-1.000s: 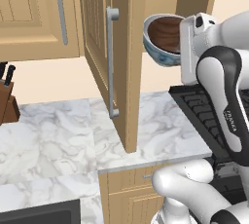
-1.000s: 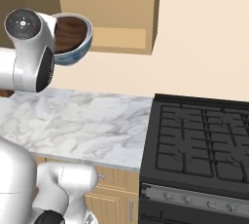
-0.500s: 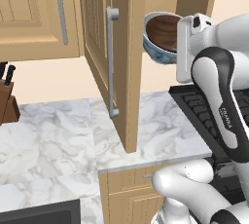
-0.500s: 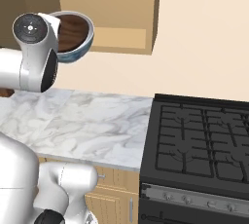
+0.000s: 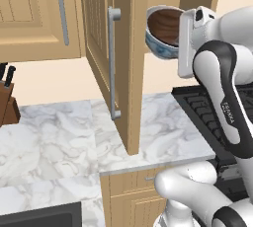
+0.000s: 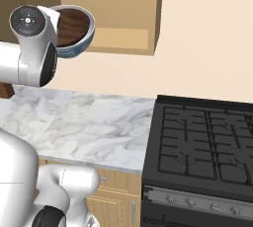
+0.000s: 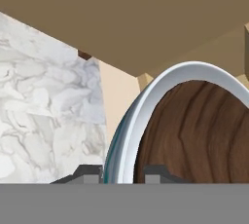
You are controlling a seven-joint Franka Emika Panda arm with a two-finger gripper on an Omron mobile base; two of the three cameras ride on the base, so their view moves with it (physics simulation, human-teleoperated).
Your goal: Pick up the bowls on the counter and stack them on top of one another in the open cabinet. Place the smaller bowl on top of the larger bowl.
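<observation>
In the left base view, the larger bowl hangs in the upper middle of the frame, just right of the open cabinet door's edge and well above the counter. The smaller bowl sits nested inside it, its brown wood-grain inside showing. The pair is tipped on its side, mouth tilted up and toward the camera. The white arm rises from the lower right and bends back at the top so the gripper meets the bowls' right rim; the fingers themselves are hidden behind the hand.

In the right base view, the same bowls lie at upper left, the blue-white bowl holding the brown one, in front of the cabinet's underside, mouth tilted up and toward the camera. The hand covers their left edge.

In the hand view, the two dark fingertips stand either side of the white rim, clamped on it, with brown grain to the right and marble at left.
</observation>
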